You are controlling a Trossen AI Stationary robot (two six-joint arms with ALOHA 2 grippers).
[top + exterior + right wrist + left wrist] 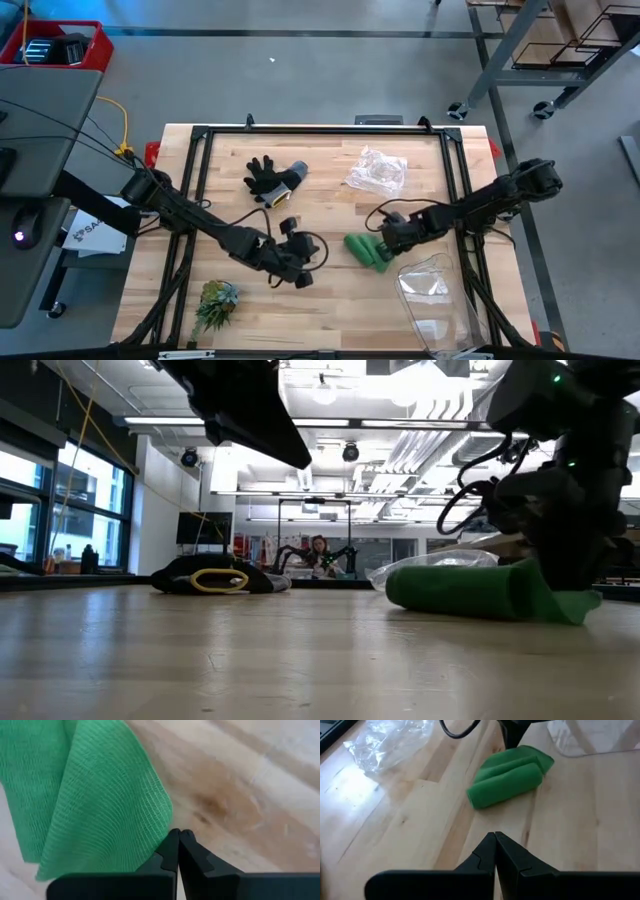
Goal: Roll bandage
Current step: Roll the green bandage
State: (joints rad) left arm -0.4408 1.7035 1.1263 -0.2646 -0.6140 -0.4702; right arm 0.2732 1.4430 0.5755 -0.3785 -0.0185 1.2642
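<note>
The bandage (366, 250) is lying on the wooden table (330, 210), a little way from the see-through plastic box (432, 300) and well apart from the black-and-grey glove (272, 178). Most of the bandage is already wound into a fat green roll, and a loose flap of cloth is sticking out flat on the side where the right pincer is.

The step in hand looks like rolling up that last flap. To do it well, the roll needs to be turned slowly over the flap, so the cloth is going on tight and straight. One pincer should be keeping the roll from sliding away while the other is pushing. If the push is too hard, the soft roll may squash or come undone.

The right pincer (388, 236) is sitting just beside the bandage, on the flap side. Its two fingers are pressed together with no gap. In the right wrist view the loose green cloth is hanging right against the fingertips (173, 842), but it is hard to say if any cloth is pinched between them.

The left pincer (495, 851) is waiting near the bandage on the other side, not touching it. Its fingers are pressed together too, and nothing is held in them.
</note>
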